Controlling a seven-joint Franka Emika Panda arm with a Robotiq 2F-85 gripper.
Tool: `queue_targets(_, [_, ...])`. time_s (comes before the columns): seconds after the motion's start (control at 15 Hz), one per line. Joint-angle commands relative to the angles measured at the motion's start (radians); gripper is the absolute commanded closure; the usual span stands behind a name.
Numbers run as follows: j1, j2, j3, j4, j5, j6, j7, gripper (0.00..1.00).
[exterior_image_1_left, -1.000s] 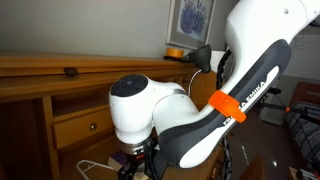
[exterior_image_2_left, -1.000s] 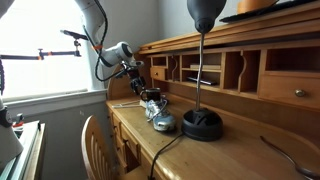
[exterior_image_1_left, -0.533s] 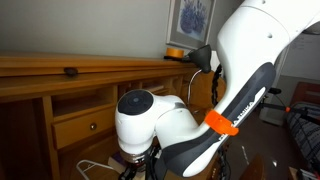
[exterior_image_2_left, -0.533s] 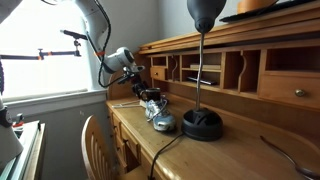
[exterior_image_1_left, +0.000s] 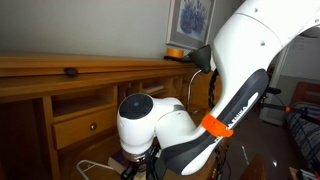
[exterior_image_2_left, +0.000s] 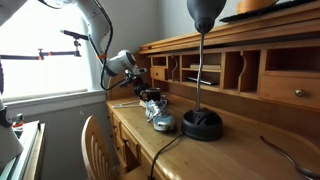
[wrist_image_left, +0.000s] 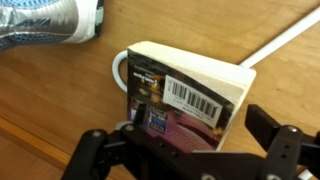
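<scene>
In the wrist view a paperback book (wrist_image_left: 190, 85) with a barcode label and a dark purple printed face lies on the wooden desk (wrist_image_left: 60, 95). My gripper (wrist_image_left: 190, 140) is open with the book between its fingers. The left finger (wrist_image_left: 100, 148) is close against the book's edge, and the right finger (wrist_image_left: 275, 130) stands apart from it. A silver and blue shoe (wrist_image_left: 45, 22) lies just beyond the book. In an exterior view the gripper (exterior_image_2_left: 149, 96) hangs low over the desk beside the shoe (exterior_image_2_left: 160, 121). The arm's white joint (exterior_image_1_left: 150, 120) hides the gripper in an exterior view.
A white clothes hanger lies on the desk, partly under the book. A black desk lamp (exterior_image_2_left: 202, 122) stands near the shoe. Desk cubbyholes (exterior_image_2_left: 215, 70) rise behind it. A wooden chair (exterior_image_2_left: 95, 145) stands at the desk's front, and drawers (exterior_image_1_left: 75, 125) are set into the desk.
The arm has shifted a little, its white joint moving right in an exterior view and the wrist sinking slightly. The gripper has stayed open.
</scene>
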Motion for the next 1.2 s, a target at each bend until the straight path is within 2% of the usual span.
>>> queue_targets(0.0, [0.011, 0.007, -0.02, 0.013, -0.026, 0.001, 0.034, 0.0])
queue_targets(1.13, [-0.003, -0.037, -0.008, 0.007, -0.023, -0.116, 0.012, 0.0])
